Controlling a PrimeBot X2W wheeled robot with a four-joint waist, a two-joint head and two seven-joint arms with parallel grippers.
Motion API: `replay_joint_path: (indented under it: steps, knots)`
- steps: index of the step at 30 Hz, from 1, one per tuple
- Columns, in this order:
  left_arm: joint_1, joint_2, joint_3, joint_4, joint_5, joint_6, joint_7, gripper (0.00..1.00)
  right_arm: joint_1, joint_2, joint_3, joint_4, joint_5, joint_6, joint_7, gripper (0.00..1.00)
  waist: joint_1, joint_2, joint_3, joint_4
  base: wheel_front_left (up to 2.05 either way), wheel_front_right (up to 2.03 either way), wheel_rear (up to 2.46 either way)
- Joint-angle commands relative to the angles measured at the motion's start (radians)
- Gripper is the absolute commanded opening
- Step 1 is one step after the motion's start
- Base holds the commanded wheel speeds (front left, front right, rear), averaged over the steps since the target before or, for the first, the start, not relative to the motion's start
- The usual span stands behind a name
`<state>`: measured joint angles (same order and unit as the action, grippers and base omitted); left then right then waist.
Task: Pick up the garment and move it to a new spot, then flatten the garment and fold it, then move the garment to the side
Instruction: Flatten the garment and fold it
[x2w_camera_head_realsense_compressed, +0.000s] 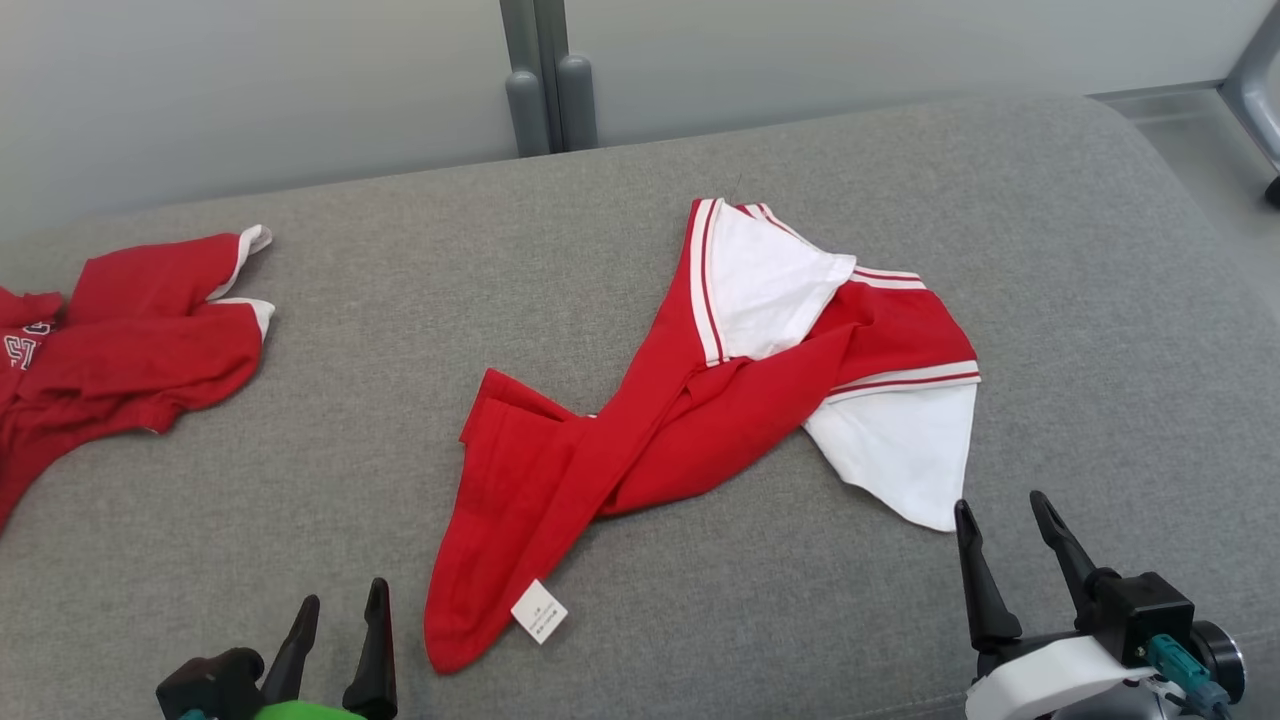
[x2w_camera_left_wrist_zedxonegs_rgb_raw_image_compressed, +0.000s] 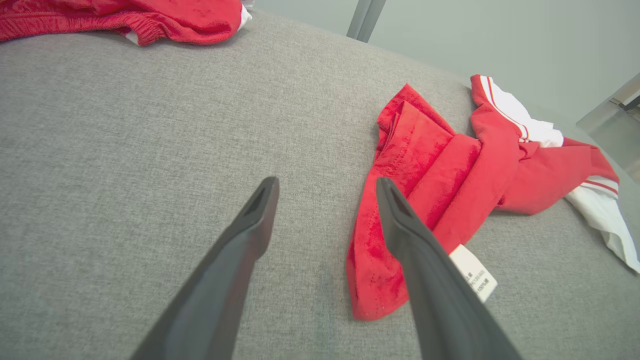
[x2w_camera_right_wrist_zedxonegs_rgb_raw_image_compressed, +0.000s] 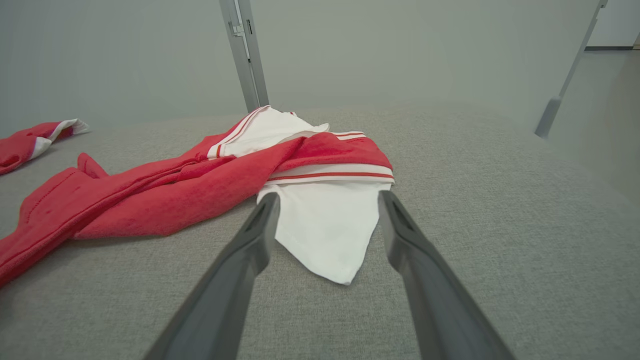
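A grey fabric surface carries the crumpled red-and-white garment mid-frame. At the lower corners, left gripper and right gripper gape wide, holding nothing.

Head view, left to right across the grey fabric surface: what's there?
Crumpled red garment with white cuffs → left gripper, jaws open → twisted red-and-white garment with striped trim → right gripper, jaws open.

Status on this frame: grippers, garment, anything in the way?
Left gripper open, empty, beside the garment. Right gripper open, empty, at its white corner. Garment crumpled on grey cushion, unfolded. Second red garment far left, not in the way.
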<state>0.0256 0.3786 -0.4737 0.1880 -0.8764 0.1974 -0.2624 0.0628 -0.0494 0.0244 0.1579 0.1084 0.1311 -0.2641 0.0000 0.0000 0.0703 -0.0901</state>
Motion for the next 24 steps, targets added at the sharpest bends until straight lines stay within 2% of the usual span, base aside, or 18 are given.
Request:
replay_joint_path:
  steps: [1,7,13,20,24]
  knots:
    - [0.025,-0.009,0.015,-0.01,0.032,-0.011,-0.003,1.0,0.016,-0.002,-0.004,-0.006,-0.01,-0.001,0.0,1.0,0.0,0.0,-0.022,0.01,0.0,0.0,0.0]
    - [0.114,-0.071,0.108,-0.062,0.247,-0.07,-0.003,1.0,0.044,-0.015,-0.011,-0.04,-0.023,-0.001,0.0,1.0,0.0,0.0,-0.073,0.026,0.0,0.0,0.0]
    - [0.185,-0.112,0.202,-0.083,0.411,-0.138,-0.003,1.0,0.045,-0.029,-0.014,-0.074,-0.038,-0.001,0.0,1.0,0.0,0.0,-0.086,0.041,0.0,0.0,0.0]
    - [0.243,-0.183,0.362,-0.136,0.526,-0.207,-0.003,1.0,0.044,-0.047,-0.022,-0.08,-0.043,-0.001,0.0,1.0,0.0,0.0,-0.093,0.062,0.0,0.0,0.0]
    - [0.257,-0.216,0.405,-0.142,0.567,-0.241,-0.003,1.0,0.038,-0.053,-0.026,-0.078,-0.053,-0.001,0.0,1.0,0.0,0.0,-0.094,0.065,0.0,0.0,0.0]
